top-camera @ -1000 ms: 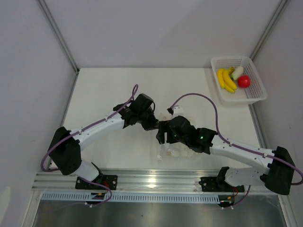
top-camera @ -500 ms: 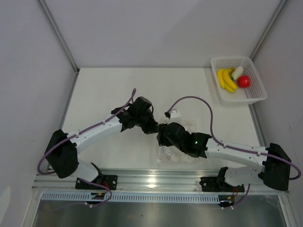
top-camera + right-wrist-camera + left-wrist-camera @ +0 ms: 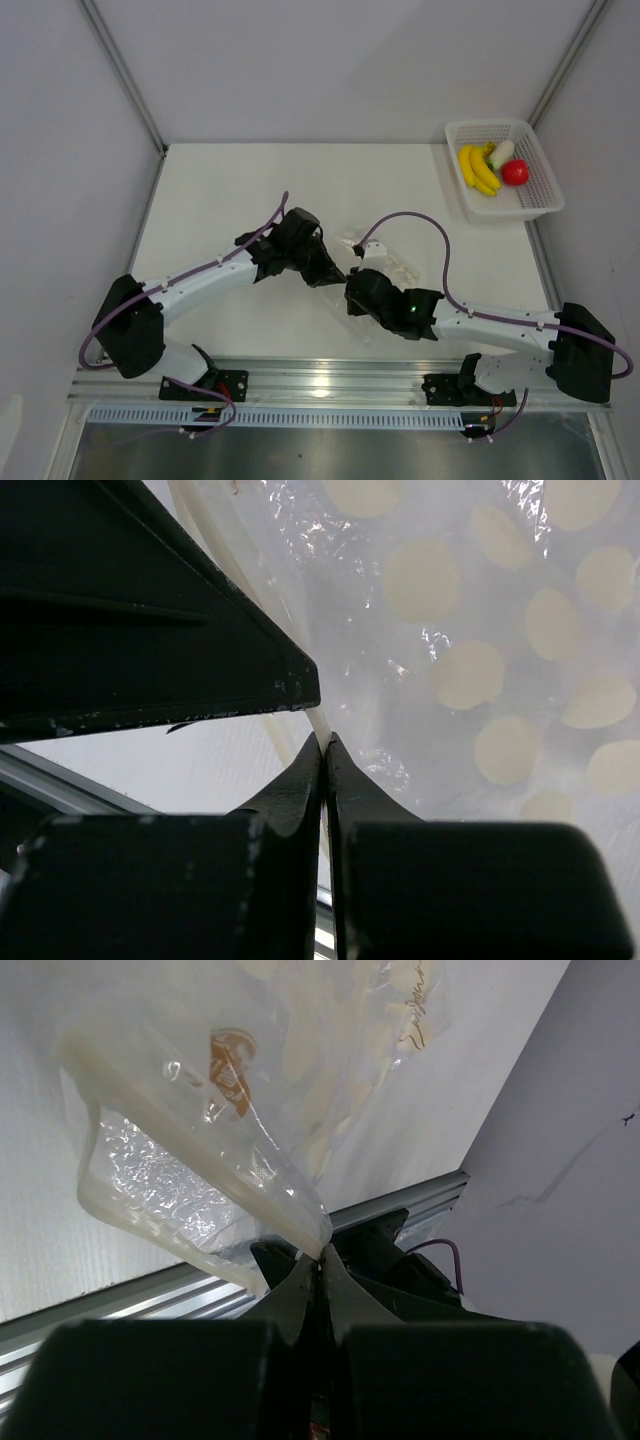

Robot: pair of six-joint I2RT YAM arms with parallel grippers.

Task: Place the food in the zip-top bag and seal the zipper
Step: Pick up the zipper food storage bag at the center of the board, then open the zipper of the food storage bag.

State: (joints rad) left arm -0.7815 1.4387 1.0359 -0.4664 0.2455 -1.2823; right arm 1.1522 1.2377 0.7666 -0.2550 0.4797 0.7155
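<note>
Zip-top bag (image 3: 300, 1080): thin, floppy, light, slippery. Pinched tight at the zipper (image 3: 190, 1145) edge by left gripper (image 3: 322, 1258) and right gripper (image 3: 322, 742); best hold there.

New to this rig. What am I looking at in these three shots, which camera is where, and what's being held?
These are two white robot arms bolted at the near edge of a white table, each ending in a two-finger gripper. The wide shot looks down from above and behind them. The two close-ups come from cameras on the wrists, each looking along its own arm's fingers. The left gripper and the right gripper are both shut, each pinching an edge of a clear zip-top bag held between them near the middle of the table. In the far right corner sits a white mesh basket holding a toy banana bunch, a red fruit and a white radish. All three food pieces are in the basket, not the bag.
</note>
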